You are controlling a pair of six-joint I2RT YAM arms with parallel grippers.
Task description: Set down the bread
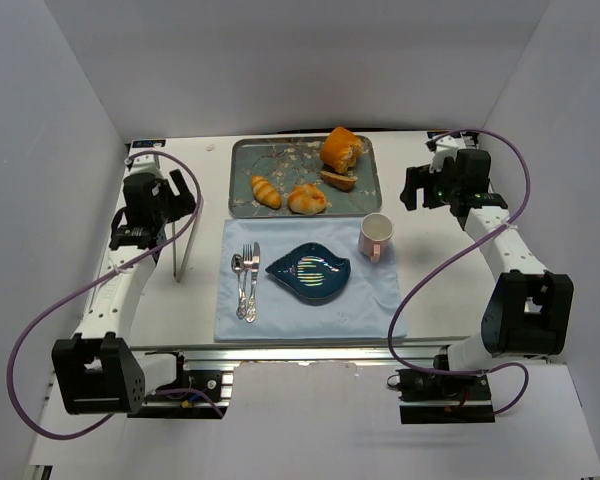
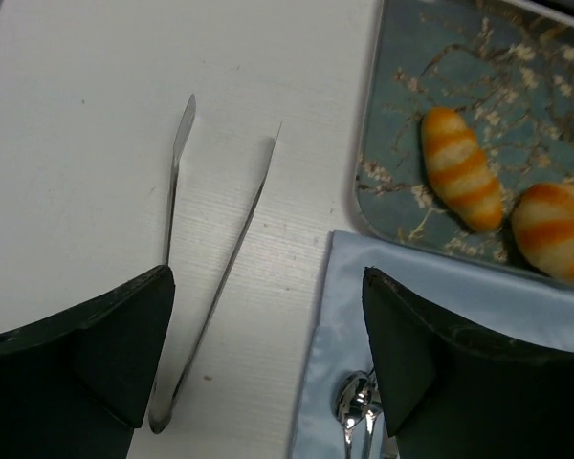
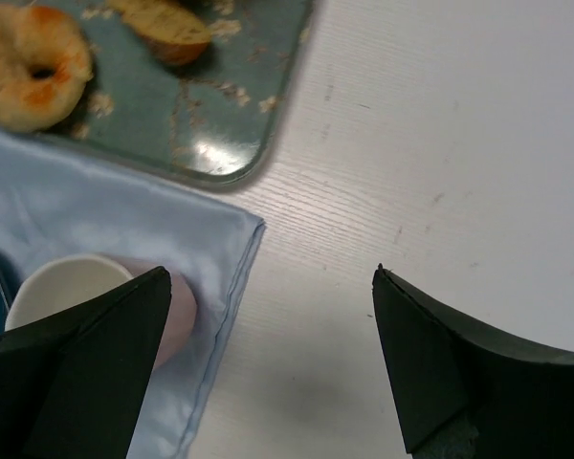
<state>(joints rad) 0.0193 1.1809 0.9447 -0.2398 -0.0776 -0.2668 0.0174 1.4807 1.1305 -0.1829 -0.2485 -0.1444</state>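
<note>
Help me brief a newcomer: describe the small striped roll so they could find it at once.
Look at the patterned tray at the far side of the table, beyond the blue cloth. The bread lies at its left end. It is the slim, elongated roll with darker stripes, unlike the rounder bun beside it and the large orange loaf.

Small golden bread roll [image 2: 462,168] carries orange-brown stripes; rectangular grey-blue tray [image 2: 402,105] shows pale blossom branches; satin cloth [image 1: 310,315] is pale blue; teal plate [image 1: 325,282] seems streaked.
</note>
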